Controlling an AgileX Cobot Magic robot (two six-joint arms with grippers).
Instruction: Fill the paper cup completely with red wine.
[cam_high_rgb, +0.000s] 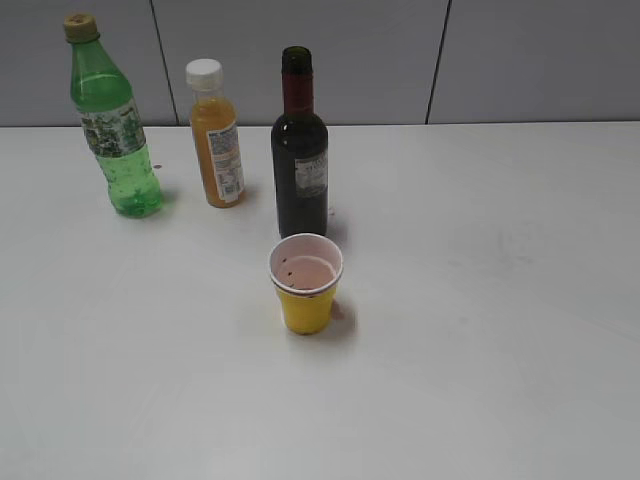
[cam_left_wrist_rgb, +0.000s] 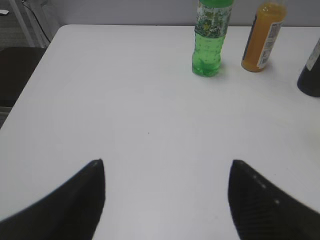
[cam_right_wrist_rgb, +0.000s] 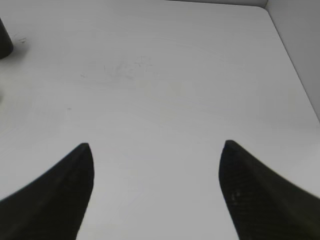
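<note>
**Cup stands upright on the table, both hands spread and holding nothing**

The cup (cam_high_rgb: 306, 284) stands upright near the middle of the white table (cam_high_rgb: 480, 300), yellow outside with a white rim. Its whitish-pink inside shows a couple of small dark specks; no dark liquid can be seen in it.

Just behind the cup, slightly left, stands the wine bottle (cam_high_rgb: 300, 150), dark glass with a maroon neck and a grey label. Its mouth looks open. The cup and the bottle are close together but apart. Left of the wine bottle is the juice bottle (cam_high_rgb: 216, 135) with a white cap, and further left the green soda bottle (cam_high_rgb: 112, 120). All three bottles stand upright along the far side of the table.

Neither arm shows in the exterior view. In the left wrist view the left hand (cam_left_wrist_rgb: 167, 200) has its fingers wide apart over bare table, with the soda bottle (cam_left_wrist_rgb: 209, 42) and juice bottle (cam_left_wrist_rgb: 261, 37) far ahead and the wine bottle (cam_left_wrist_rgb: 310, 75) at the right edge. In the right wrist view the right hand (cam_right_wrist_rgb: 157, 190) is likewise spread, nothing between its fingers, with the base of the wine bottle (cam_right_wrist_rgb: 4, 42) at the far left edge.
</note>
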